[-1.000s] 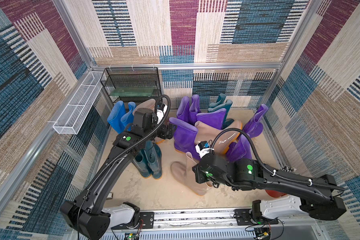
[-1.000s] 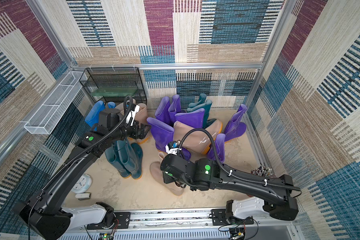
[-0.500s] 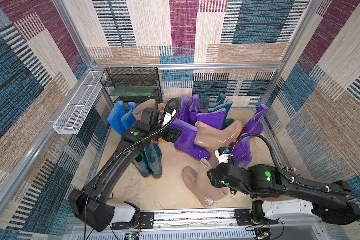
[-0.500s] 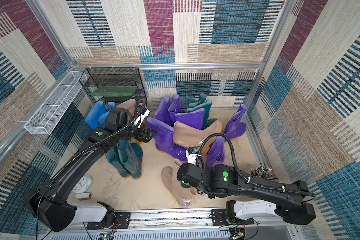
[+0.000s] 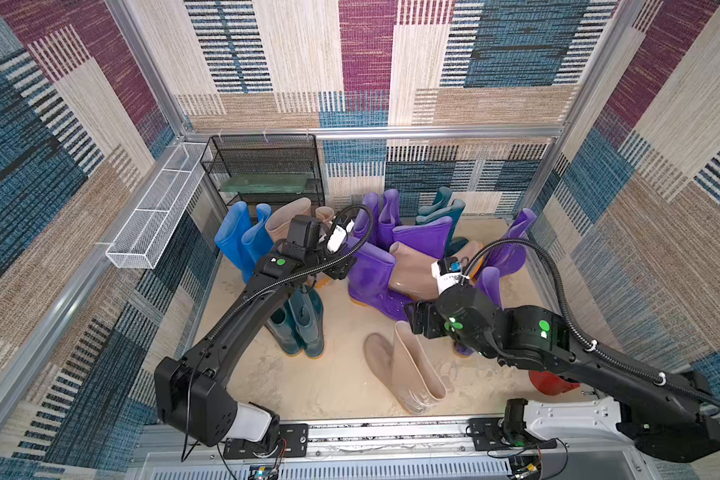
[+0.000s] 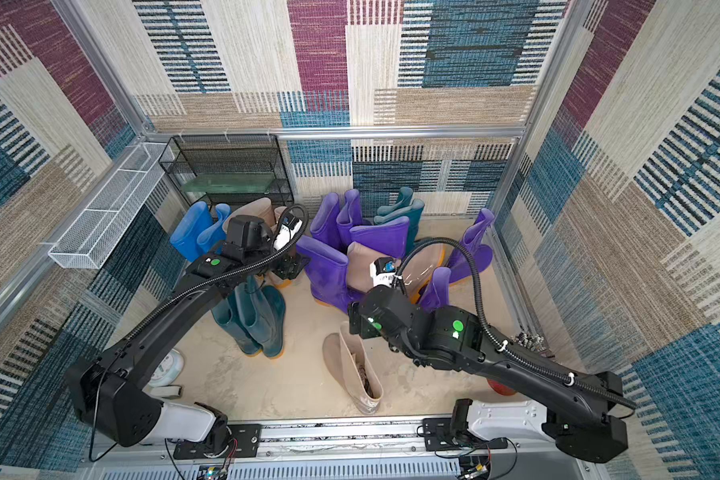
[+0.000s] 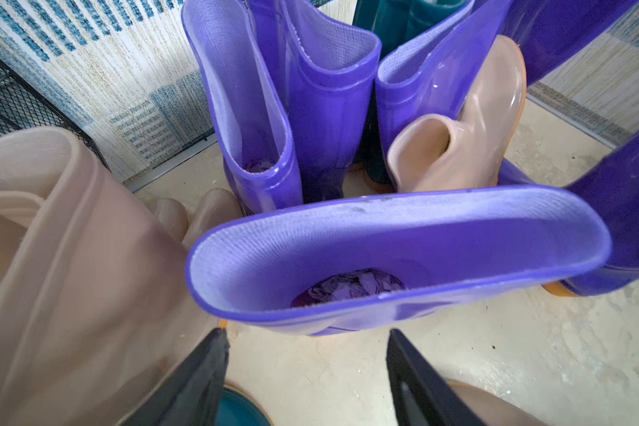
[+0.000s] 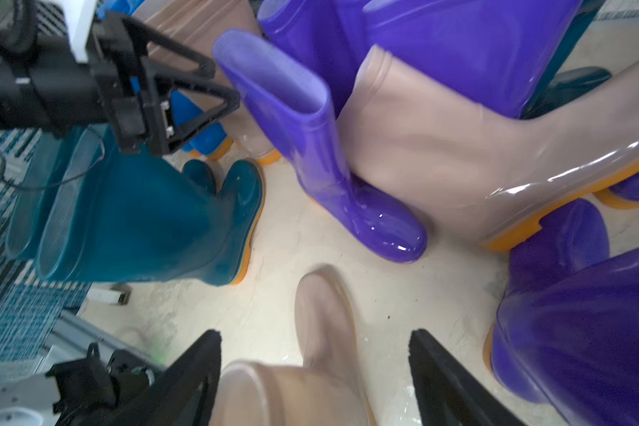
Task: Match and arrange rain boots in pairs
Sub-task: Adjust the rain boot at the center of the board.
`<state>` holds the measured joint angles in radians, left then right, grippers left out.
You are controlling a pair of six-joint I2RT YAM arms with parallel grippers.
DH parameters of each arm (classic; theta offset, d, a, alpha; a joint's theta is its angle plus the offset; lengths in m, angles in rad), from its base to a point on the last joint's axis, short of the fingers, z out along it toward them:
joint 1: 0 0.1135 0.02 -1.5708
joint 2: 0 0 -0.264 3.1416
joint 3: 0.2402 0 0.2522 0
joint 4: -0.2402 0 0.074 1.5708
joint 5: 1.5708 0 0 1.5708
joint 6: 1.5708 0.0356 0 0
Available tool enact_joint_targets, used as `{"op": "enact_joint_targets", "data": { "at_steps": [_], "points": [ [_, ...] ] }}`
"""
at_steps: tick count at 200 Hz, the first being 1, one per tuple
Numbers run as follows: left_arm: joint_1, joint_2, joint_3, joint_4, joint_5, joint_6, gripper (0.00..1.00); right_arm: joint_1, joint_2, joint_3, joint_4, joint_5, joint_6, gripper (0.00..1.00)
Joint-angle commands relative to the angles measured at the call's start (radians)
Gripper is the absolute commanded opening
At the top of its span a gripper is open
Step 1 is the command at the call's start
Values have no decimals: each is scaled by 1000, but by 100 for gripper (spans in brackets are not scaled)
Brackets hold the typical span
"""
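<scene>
Right tool (image 8: 315, 333): jaws spread above lone beige boot (image 5: 408, 370). Left tool (image 7: 306, 332): spread, empty. Rain boots (image 5: 371, 274) cluster beside black wire rack (image 5: 262, 166) on sandy floor (image 5: 333, 386); carpet-patterned walls (image 5: 433, 62).

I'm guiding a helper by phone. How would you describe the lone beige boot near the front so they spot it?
Find the metal rail along the front edge of the floor. Just behind it stands one tall beige-pink boot, apart from the boots crowded at the back. Unlike the other beige boots, it touches no other boot.
</scene>
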<state>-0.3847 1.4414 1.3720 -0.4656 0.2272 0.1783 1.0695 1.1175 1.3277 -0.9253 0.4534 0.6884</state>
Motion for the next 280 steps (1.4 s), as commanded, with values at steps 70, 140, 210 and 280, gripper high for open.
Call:
{"op": "enact_joint_targets", "data": {
  "at_steps": [70,140,210,280],
  "points": [
    [36,109,52,100,312,-41,22,-459,191,8,370,-416,-272,85],
    [3,-11,-32,88,279,-105,0,-561,264,35,404,-532,-277,84],
    [-98,-370,-240,5,103,-278,0,-575,262,57,422,-555,-294,85],
    [-199,-463,-230,-104,89,-342,57,-631,224,132,367,-498,-369,88]
  ]
}}
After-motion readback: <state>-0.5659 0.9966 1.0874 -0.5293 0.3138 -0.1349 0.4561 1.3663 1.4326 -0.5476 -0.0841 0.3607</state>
